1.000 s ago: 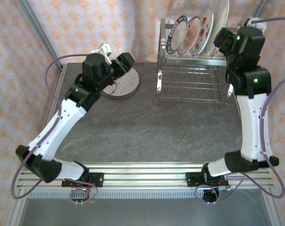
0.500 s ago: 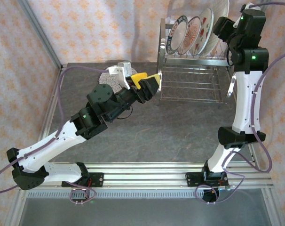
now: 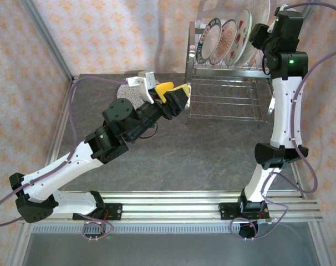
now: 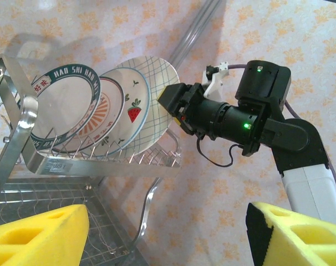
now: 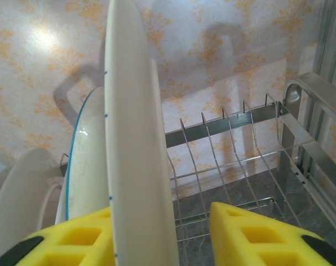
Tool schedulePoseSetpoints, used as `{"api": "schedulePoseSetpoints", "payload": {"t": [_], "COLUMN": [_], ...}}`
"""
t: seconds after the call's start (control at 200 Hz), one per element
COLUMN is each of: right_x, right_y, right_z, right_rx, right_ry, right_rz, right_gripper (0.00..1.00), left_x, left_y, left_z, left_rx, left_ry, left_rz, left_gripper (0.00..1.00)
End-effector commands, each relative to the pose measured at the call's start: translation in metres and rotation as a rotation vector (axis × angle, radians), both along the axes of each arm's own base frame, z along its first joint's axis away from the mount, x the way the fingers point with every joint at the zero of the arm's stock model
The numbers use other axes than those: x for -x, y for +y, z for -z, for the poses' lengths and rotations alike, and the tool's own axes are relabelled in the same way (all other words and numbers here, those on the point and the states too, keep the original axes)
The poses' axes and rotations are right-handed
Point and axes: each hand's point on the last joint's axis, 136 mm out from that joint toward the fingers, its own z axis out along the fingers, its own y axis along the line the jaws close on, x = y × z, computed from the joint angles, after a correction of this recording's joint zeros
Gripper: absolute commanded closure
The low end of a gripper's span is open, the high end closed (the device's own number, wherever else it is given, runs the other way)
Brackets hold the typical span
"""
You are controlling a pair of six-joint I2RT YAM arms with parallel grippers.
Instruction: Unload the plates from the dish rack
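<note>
The chrome dish rack (image 3: 223, 94) stands at the back right with several plates upright in its top slots: dark-rimmed (image 3: 208, 40), pink-patterned (image 3: 228, 41), strawberry (image 3: 243, 30) and plaid-checked (image 3: 260, 14). My right gripper (image 3: 261, 37) straddles the plaid plate's rim (image 5: 135, 138), open: one yellow pad (image 5: 62, 244) lies against the plate, the other (image 5: 256, 233) stands apart from it. My left gripper (image 3: 171, 94) hovers open and empty left of the rack, facing it. A speckled plate (image 3: 129, 91) lies flat on the table behind it.
In the left wrist view the rack's upper rail (image 4: 101, 166) and curved leg (image 4: 148, 205) are just ahead, with the right arm (image 4: 256, 116) beyond. Empty slot wires (image 5: 229, 138) stand right of the plaid plate. Patterned walls close in behind.
My left arm left the speckled plate and swung right, toward the rack. My right gripper came down to the plaid plate's rim and its jaws have narrowed around it.
</note>
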Motion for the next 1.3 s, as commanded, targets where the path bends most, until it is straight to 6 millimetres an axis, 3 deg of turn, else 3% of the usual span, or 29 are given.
{"api": "schedulePoseSetpoints", "payload": {"t": [0.0,0.075,0.345,1.296], "right_x": [0.001,0.000,0.003,0.063], "right_y": [0.000,0.000,-0.003,-0.017], "right_z": [-0.008,-0.007,-0.015,-0.090], "right_rx": [0.003,0.009,0.055,0.244], "right_ry": [-0.021,-0.019,-0.039,-0.210], "right_rz": [-0.010,-0.011,0.025,0.216], "right_gripper": [0.69,0.79,1.00,1.00], "left_x": [0.005,0.005,0.005,0.003], "left_y": [0.013,0.013,0.012,0.000], "left_z": [-0.027,-0.028,-0.028,-0.022], "left_rx": [0.053,0.052,0.045,0.074], "left_ry": [-0.059,-0.060,-0.058,-0.033], "left_rz": [-0.035,-0.036,-0.033,0.008], "left_gripper": [0.25,0.25,0.25,0.24]}}
